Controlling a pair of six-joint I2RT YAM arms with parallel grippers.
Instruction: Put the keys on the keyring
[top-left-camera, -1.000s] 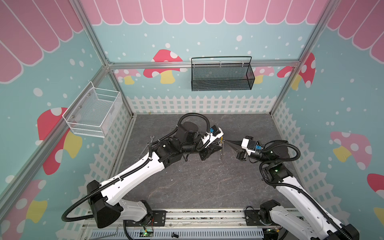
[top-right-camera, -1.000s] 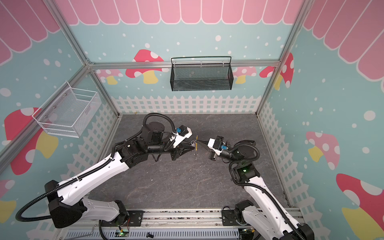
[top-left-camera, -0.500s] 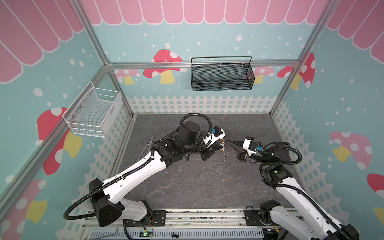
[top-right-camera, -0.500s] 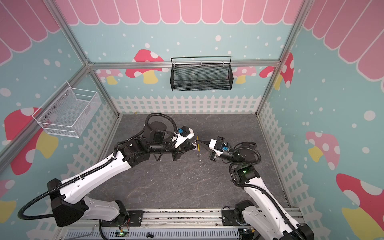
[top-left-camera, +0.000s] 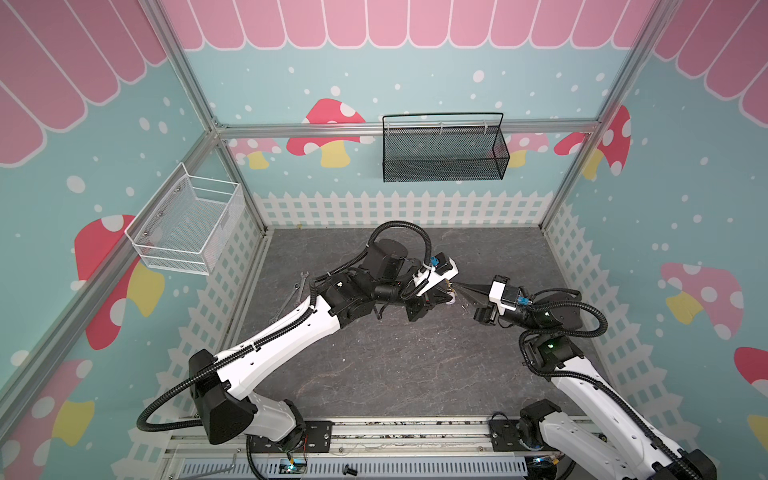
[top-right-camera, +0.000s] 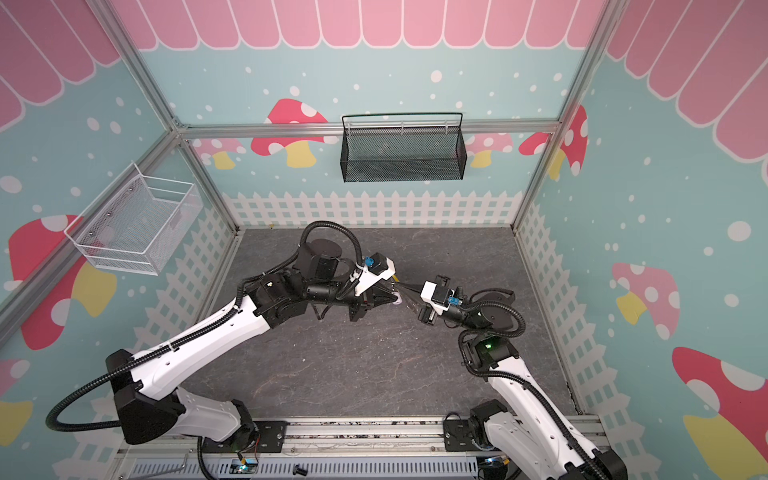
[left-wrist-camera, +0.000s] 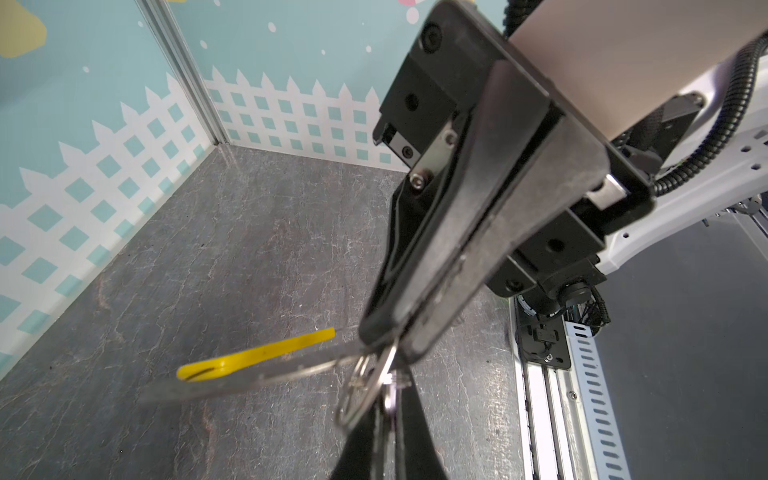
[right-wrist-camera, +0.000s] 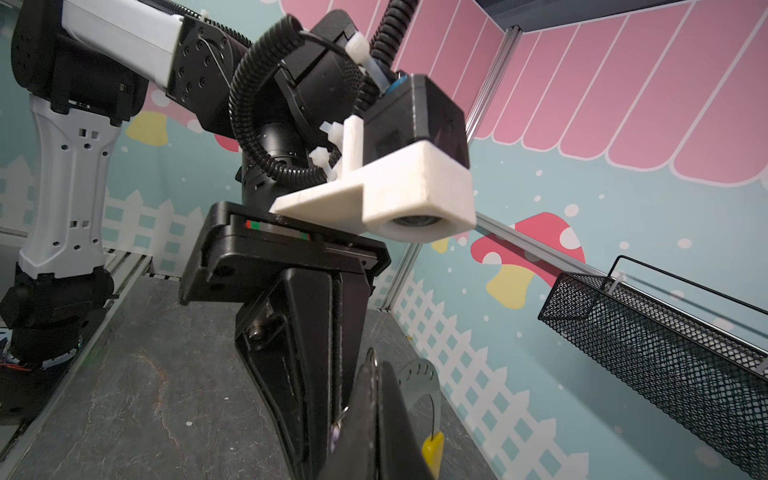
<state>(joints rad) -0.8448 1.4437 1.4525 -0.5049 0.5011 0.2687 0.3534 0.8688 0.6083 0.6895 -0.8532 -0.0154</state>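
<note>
Tag of pale lilac (top-left-camera: 451, 303) sits at the tips of the left gripper (top-left-camera: 448, 299) in both top views, and it is too small to read.

Two containers hang on the walls above the grey floor (top-left-camera: 395, 365): a black mesh basket (top-left-camera: 442, 153) on the back wall and a white wire basket (top-left-camera: 187, 226) on the left wall.

The keyring (left-wrist-camera: 257, 356) is a thin grey metal hoop with one curved yellow part. The right gripper (left-wrist-camera: 386, 343) has its fingers pressed together on the hoop's wire and holds it in the air over the middle of the floor.

The left gripper is also closed. It pinches the key (left-wrist-camera: 389, 397) that carries the lilac tag, tip to tip with the right gripper. The key's small split ring (left-wrist-camera: 359, 388) lies across the hoop's wire. I cannot tell if it is threaded on.

Two wrenches (top-left-camera: 296, 289) lie on the floor near the left wall, well apart from the grippers.
</note>
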